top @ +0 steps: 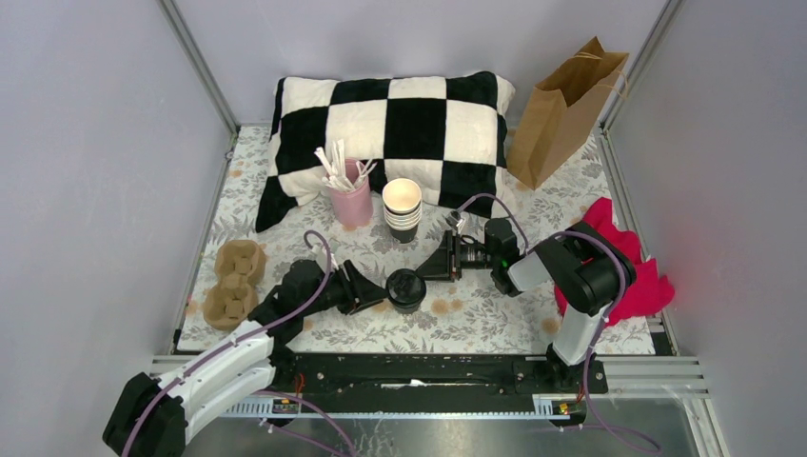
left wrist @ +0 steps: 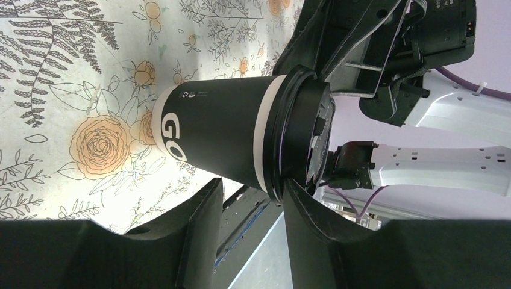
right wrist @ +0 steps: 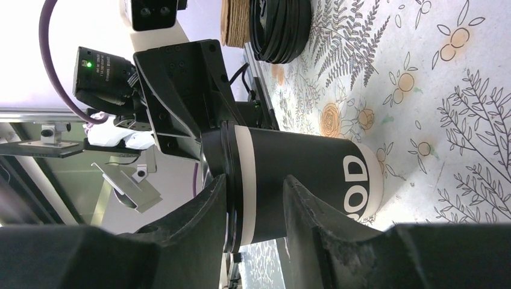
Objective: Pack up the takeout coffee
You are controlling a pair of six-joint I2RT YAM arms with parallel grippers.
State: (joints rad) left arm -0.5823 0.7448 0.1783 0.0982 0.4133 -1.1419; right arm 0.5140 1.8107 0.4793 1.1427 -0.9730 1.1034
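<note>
The takeout coffee [top: 406, 290], a black cup with white lettering and a black lid, stands upright on the floral tablecloth at front centre. My left gripper [top: 377, 298] is at its left side, my right gripper [top: 434, 270] at its right. In the left wrist view the cup [left wrist: 217, 129] lies just past my open left gripper [left wrist: 253, 191], and one fingertip [left wrist: 296, 195] touches the lid rim. In the right wrist view the cup [right wrist: 307, 171] shows between the tips of my open right gripper [right wrist: 253, 188], which are spread along its lid and upper wall.
A stack of lidless cups [top: 403, 208] and a pink cup of stirrers [top: 350, 198] stand behind. Cardboard cup carriers [top: 236, 284] lie at the left. A brown paper bag [top: 566, 109] stands at back right, a checked pillow [top: 390, 133] at the back, and a red cloth [top: 636, 271] at the right.
</note>
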